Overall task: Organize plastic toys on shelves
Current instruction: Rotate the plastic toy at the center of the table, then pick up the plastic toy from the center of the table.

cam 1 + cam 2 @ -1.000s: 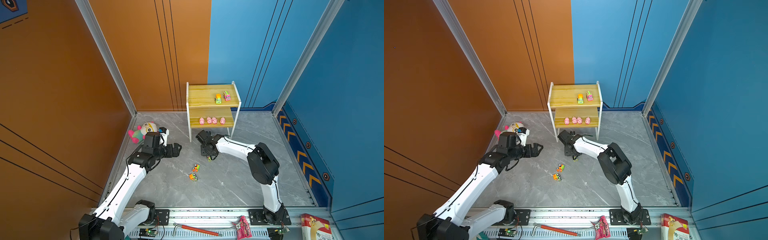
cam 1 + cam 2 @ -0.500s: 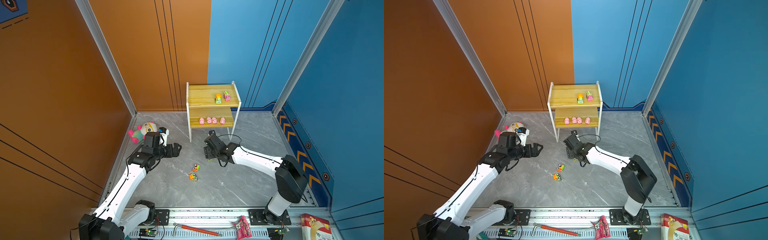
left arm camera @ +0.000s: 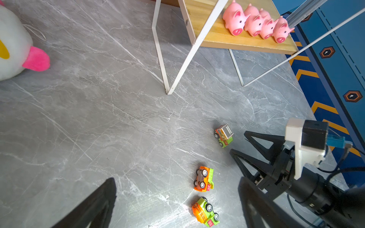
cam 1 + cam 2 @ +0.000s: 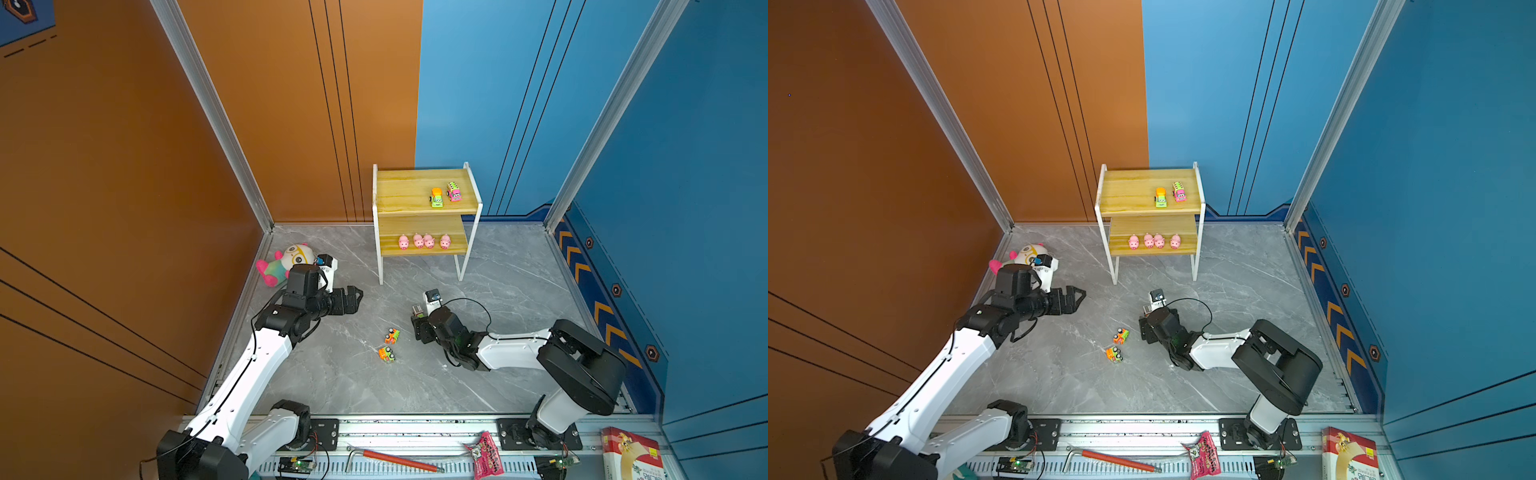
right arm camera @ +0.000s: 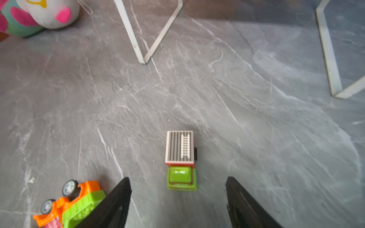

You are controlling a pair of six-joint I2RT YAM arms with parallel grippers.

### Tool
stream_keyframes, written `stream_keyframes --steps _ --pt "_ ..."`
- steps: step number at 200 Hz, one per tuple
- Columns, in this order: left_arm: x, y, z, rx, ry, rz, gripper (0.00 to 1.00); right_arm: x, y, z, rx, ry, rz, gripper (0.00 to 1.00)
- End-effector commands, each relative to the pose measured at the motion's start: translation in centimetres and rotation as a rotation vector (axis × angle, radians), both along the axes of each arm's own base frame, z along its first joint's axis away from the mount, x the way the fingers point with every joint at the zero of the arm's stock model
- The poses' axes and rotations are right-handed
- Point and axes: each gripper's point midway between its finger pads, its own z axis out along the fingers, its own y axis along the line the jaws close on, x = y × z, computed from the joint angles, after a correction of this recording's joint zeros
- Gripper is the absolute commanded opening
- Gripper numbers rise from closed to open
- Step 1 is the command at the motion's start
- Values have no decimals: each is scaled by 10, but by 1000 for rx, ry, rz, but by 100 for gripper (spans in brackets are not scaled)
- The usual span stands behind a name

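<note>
While pigs point(image 4: 418, 240) line the lower board point(image 4: 415, 227), two trucks point(image 4: 436, 197) sit above.

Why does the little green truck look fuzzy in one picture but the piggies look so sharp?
In the right wrist view the green truck and the floor look soft, perhaps smeared or out of focus; in the left wrist view the pink pigs are crisp and brightly lit.
</note>
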Motion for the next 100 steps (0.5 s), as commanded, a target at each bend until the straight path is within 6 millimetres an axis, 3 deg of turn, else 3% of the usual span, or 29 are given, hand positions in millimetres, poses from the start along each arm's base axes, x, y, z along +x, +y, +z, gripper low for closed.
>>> stream_keyframes --steps 1,100 --pt "0 -3 7 -24 -27 -11 97 16 9 16 54 -90 -5 75" --pt "1 -4 7 -37 -24 -14 97 21 2 -20 39 -18 -15 62"
